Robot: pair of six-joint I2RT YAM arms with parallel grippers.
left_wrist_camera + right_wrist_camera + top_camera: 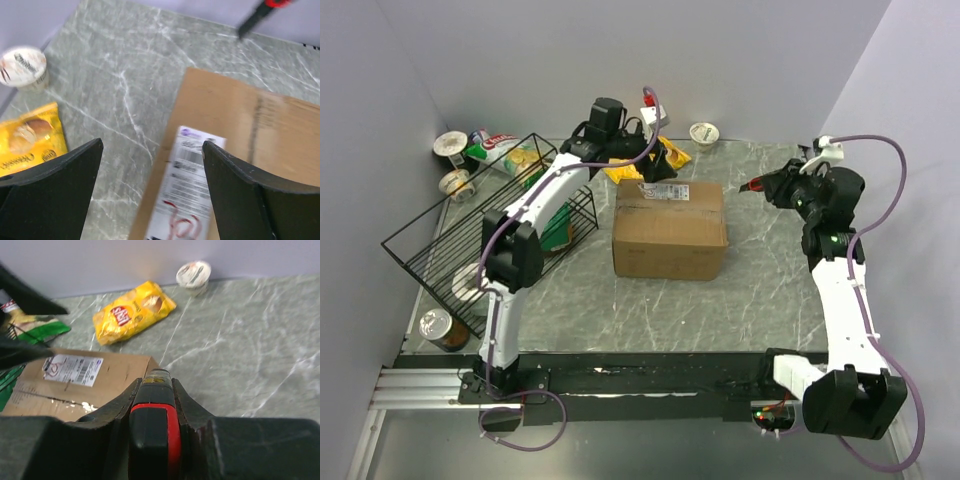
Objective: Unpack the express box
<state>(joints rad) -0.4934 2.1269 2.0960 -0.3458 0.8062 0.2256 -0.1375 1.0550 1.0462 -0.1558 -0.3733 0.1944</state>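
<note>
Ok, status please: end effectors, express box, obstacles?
Left end effector open above express box. Right end effector shut on red-black tool. Box closed; chip bag behind it.

Express box (670,230) is recorded as plain brown, its label white with black print. Tabletop (770,290) is noted as grey-green, veined white. Chip bag (134,311) is logged yellow, basket (460,188) black wire, tool (155,430) black with red.

Robot lab test cell
Plain pale walls (750,60) box in a marble-patterned table (760,300); two white-and-black arms (840,300) are fixed to a black bar (640,372) at its near edge, purple cables (901,165) looping free.
</note>
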